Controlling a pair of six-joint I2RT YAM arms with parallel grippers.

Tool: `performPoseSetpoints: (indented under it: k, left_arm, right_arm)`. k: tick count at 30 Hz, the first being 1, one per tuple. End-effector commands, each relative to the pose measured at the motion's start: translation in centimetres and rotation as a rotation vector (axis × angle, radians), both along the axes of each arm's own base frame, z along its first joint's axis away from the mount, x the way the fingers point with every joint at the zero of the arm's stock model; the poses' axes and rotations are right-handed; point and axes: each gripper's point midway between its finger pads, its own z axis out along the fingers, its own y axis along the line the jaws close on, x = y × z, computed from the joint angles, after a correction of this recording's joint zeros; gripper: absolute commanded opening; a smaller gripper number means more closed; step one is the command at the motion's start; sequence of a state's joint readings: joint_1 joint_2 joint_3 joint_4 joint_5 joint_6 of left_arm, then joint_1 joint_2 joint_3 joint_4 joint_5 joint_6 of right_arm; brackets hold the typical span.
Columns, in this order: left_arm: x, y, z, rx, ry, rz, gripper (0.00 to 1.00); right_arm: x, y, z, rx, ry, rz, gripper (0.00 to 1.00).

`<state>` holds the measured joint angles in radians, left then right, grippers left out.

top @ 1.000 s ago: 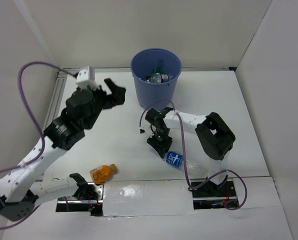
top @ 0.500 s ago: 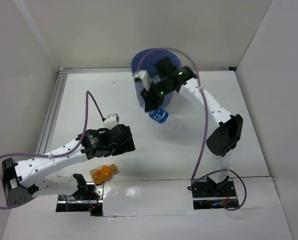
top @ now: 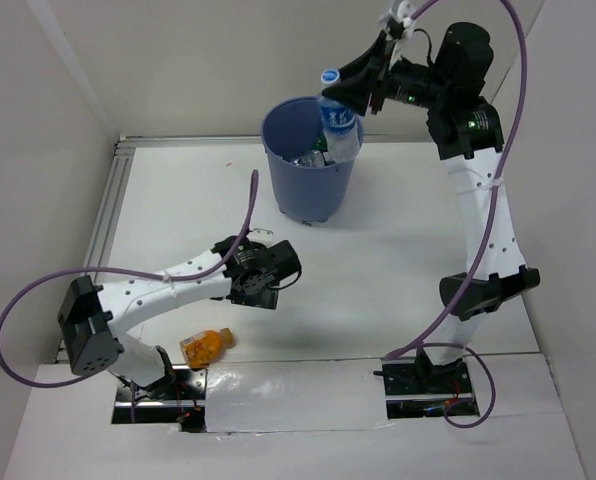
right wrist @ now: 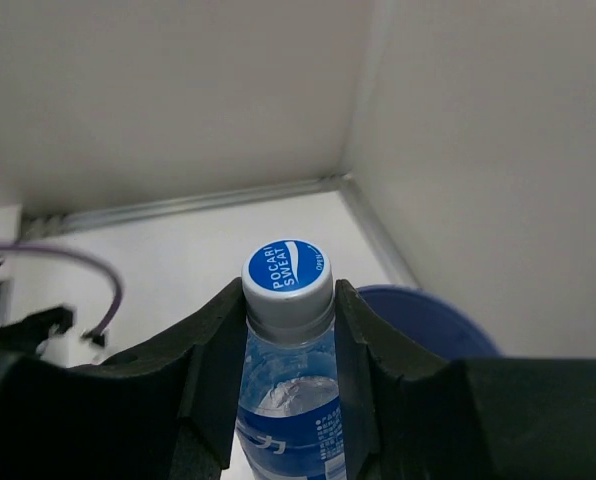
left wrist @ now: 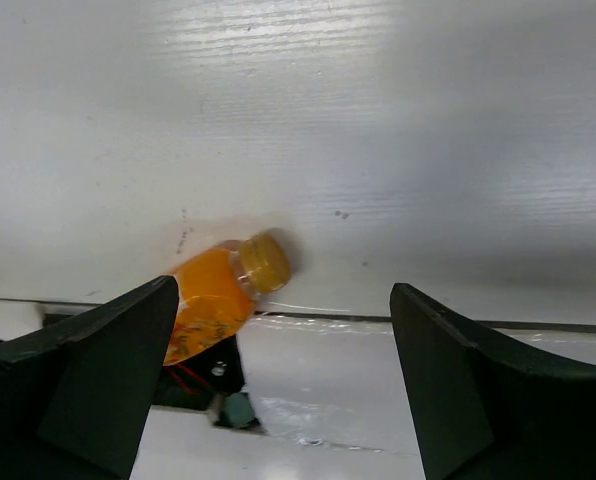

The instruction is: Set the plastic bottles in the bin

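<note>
Lifted since before, right tool [top: 350,93] clamps blue-capped bottle [top: 340,130], bin [top: 308,192] below it; left tool [left wrist: 283,292], jaws apart, faces orange bottle [left wrist: 213,300] lying just ahead on tabletop [top: 408,250].

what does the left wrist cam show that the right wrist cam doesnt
Only the left wrist view: the orange bottle lying on its side on the table, just ahead of the open left tool.
Only the right wrist view: the blue-capped bottle clamped in the right tool, with the blue bin showing past it.
Both: the white table surface.
</note>
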<state>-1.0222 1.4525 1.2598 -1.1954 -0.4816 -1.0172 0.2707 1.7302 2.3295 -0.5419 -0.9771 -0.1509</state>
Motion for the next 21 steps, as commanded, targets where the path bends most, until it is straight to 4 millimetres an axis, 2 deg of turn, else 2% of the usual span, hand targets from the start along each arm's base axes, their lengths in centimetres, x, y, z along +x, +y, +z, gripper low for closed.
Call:
performPoseSetpoints:
  k: [1, 2, 3, 5, 8, 9, 11, 12, 13, 14, 15, 16, 17, 18, 19, 21]
  left_arm:
    - [-0.2, 1.6, 0.8, 0.155, 0.092, -0.174, 1.0]
    - [0.0, 2.1, 0.7, 0.17, 0.122, -0.162, 1.0]
    - [0.0, 2.2, 0.3, 0.209, 0.153, -0.162, 1.0]
    - [0.2, 3.0, -0.2, 0.256, 0.194, -0.173, 1.0]
    - [-0.7, 4.6, -2.3, 0.319, 0.284, -0.156, 1.0]
    - [-0.9, 4.9, -2.7, 0.341, 0.303, -0.165, 1.0]
    - [-1.3, 5.2, -3.8, 0.35, 0.359, -0.178, 1.0]
    - [-1.1, 5.5, -4.0, 0.355, 0.369, -0.163, 1.0]
    - [-1.0, 5.6, -4.2, 0.36, 0.376, -0.142, 1.0]
    - [-1.2, 5.9, -4.3, 0.38, 0.395, -0.141, 1.0]
    - [-1.1, 6.1, -4.7, 0.393, 0.412, -0.128, 1.0]
    - [-1.5, 5.8, -5.0, 0.381, 0.439, -0.127, 1.0]
    - [-1.7, 5.7, -5.0, 0.372, 0.448, -0.126, 1.0]
    - [-2.0, 5.7, -5.2, 0.38, 0.475, -0.124, 1.0]
    - [-2.5, 5.4, -5.5, 0.366, 0.507, -0.121, 1.0]
    - [-3.0, 5.0, -5.7, 0.357, 0.538, -0.137, 1.0]
  right_arm:
    - [1.8, -1.7, 6.7, 0.181, -0.186, -0.133, 0.0]
    - [3.1, -2.3, 7.3, 0.2, -0.226, -0.169, 0.0]
    - [4.4, -2.6, 6.7, 0.204, -0.21, -0.189, 0.0]
    - [7.4, -2.5, 4.6, 0.193, -0.169, -0.213, 0.0]
    - [10.6, -2.4, 1.5, 0.173, -0.125, -0.254, 0.0]
    - [12.0, -2.2, 0.3, 0.163, -0.115, -0.266, 0.03]
    - [13.5, -1.9, -2.1, 0.142, -0.057, -0.27, 0.16]
    - [14.3, -1.6, -3.5, 0.129, -0.027, -0.263, 0.28]
    - [14.8, -2.1, -4.4, 0.122, -0.006, -0.275, 0.65]
    - [15.1, -2.2, -5.1, 0.123, 0.02, -0.287, 0.76]
    - [15.5, -2.6, -5.8, 0.118, 0.034, -0.298, 0.82]
    - [15.3, -2.3, -6.4, 0.12, 0.063, -0.279, 0.85]
    - [15.4, -3.0, -6.8, 0.119, 0.082, -0.285, 0.86]
    - [15.7, -3.7, -7.4, 0.114, 0.095, -0.291, 0.86]
    - [14.9, -3.7, -7.0, 0.117, 0.105, -0.281, 0.86]
    - [15.0, -4.8, -8.3, 0.112, 0.147, -0.298, 0.88]
